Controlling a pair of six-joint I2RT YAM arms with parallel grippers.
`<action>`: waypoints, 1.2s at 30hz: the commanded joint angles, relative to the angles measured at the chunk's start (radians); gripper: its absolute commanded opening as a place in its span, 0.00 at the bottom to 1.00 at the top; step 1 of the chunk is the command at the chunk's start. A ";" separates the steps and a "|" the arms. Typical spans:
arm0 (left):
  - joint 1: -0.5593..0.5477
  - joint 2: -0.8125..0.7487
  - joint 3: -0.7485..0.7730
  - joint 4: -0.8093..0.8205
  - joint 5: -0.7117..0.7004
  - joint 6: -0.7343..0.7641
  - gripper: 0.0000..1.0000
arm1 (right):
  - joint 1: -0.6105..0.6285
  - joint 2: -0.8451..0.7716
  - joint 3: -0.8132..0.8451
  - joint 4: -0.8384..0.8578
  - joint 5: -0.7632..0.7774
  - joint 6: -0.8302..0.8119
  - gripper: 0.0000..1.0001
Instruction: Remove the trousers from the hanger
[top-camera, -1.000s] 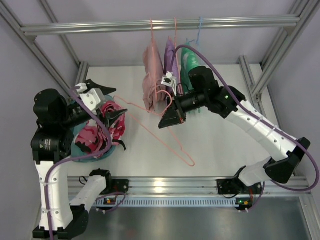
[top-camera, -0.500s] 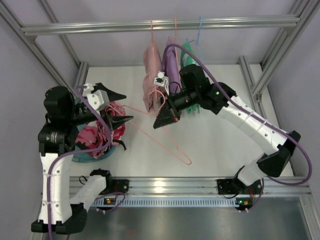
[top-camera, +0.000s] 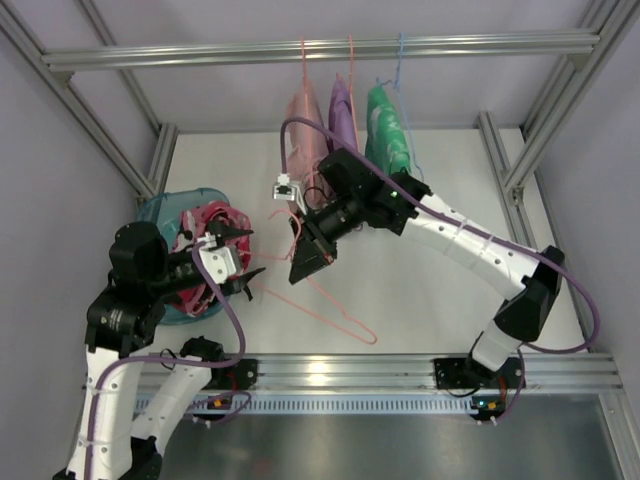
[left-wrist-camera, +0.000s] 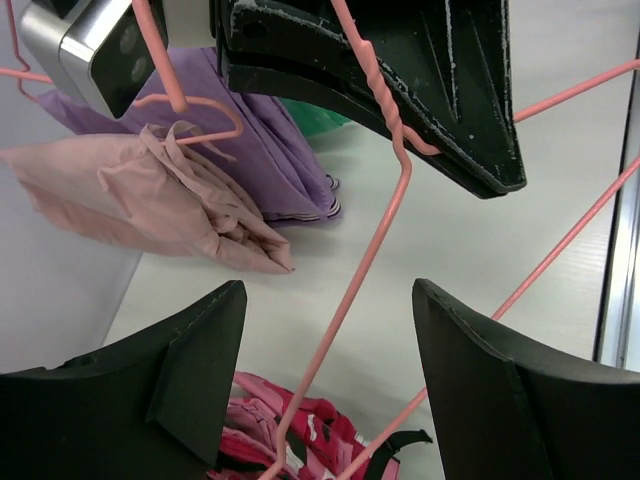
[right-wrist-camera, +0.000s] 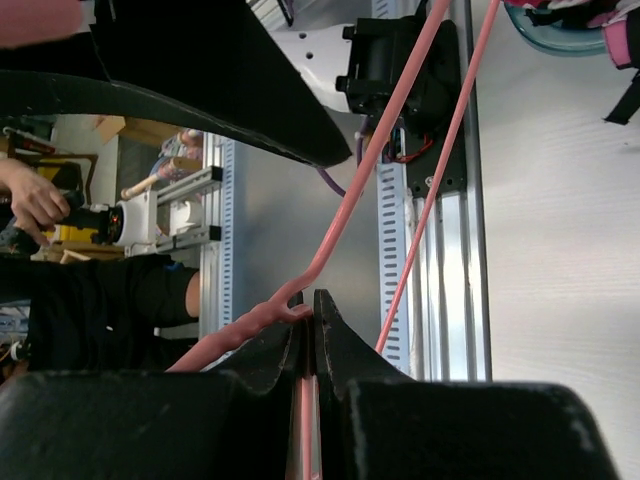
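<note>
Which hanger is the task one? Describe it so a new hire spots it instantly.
Over the white table, look mid-scene where the right arm's fingers are shut on a thin salmon-pink wire hanger, slanting down towards the near edge. The other hangers hook over the overhead bar with garments on them; this is the only one off the bar.

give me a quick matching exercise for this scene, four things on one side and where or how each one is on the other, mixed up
Things
1. trousers
2. hanger
3. left gripper
4. purple garment

Place or state
a. hanging from the top rail
b. open, with the pink wire passing between its fingers
c. lying in the teal basin
d. clamped in the shut right gripper

Pairs: 1-c, 2-d, 3-b, 4-a
</note>
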 joint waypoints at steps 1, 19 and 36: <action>-0.005 -0.019 -0.030 0.005 -0.045 0.102 0.72 | 0.041 0.028 0.098 -0.010 -0.030 -0.022 0.00; -0.005 -0.008 -0.070 -0.038 -0.081 0.118 0.00 | 0.067 0.062 0.127 0.031 -0.001 0.023 0.51; -0.004 -0.004 -0.003 -0.037 -0.129 0.004 0.00 | -0.109 -0.277 -0.093 0.007 0.151 -0.052 0.97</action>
